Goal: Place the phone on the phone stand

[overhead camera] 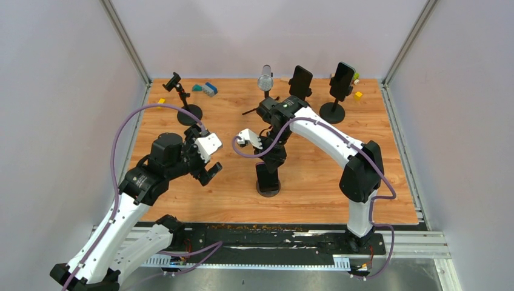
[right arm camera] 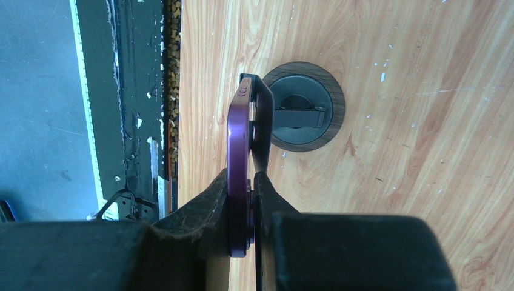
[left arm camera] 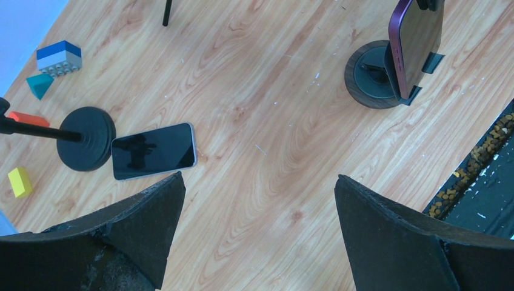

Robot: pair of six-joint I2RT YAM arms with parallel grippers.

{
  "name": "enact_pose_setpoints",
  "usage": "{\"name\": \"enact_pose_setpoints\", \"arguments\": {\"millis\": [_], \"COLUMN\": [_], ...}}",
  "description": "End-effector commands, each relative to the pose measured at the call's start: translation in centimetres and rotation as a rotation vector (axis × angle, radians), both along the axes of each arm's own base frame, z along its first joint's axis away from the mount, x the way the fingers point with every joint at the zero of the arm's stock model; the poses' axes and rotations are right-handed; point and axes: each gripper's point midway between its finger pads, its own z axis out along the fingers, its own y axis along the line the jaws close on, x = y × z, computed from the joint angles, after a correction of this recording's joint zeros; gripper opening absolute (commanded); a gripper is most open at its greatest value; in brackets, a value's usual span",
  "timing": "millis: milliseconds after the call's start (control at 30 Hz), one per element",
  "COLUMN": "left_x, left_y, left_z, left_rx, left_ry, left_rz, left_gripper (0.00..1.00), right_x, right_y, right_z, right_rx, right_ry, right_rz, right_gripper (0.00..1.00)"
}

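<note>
Right pincer (right arm camera: 248, 182) is clamping narrowly on one end of the purple phone (right arm camera: 238, 136). From between its fingers the phone is reaching straight ahead, its back lying against the bracket of the stand (right arm camera: 306, 115), whose round base is sitting just beyond. Seating the phone looks like the step in hand. Next it is calling for a gentle release and a straight pull back, without dragging the phone off. Left pincer (left arm camera: 259, 185) is hanging wide, holding nothing.
</note>
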Motion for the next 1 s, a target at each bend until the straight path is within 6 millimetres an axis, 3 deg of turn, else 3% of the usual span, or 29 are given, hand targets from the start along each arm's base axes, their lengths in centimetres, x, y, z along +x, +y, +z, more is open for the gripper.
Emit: {"name": "enact_pose_setpoints", "arguments": {"millis": [0, 333, 600, 967], "left_x": [0.1, 0.0, 0.0, -0.1], "left_y": [-0.4, -0.4, -0.4, -0.5], "left_z": [0.6, 0.5, 0.4, 0.3], "left_rx": [-0.017, -0.016, -0.015, -0.013], "left_ry": [-0.032, -0.029, -0.030, -0.027], "left_rz": [-0.020, -0.023, -0.029, -0.033], "left_gripper": [1.00, 1.00, 1.00, 1.00], "right_x": [0.0, 0.1, 0.4, 1.0], "right_y": [1.0, 1.0, 0.7, 0.6], "right_z": [0.2, -0.3, -0.6, -1.0], "right_rx": [0.058, 0.056, 0.052, 0.042], "right_ry": [0.020, 0.030, 0.036, 0.022], "right_rz": [-0.005, -0.016, -0.039, -0.063], "right_gripper": [0.00, 0.01, 0.06, 0.25]}}
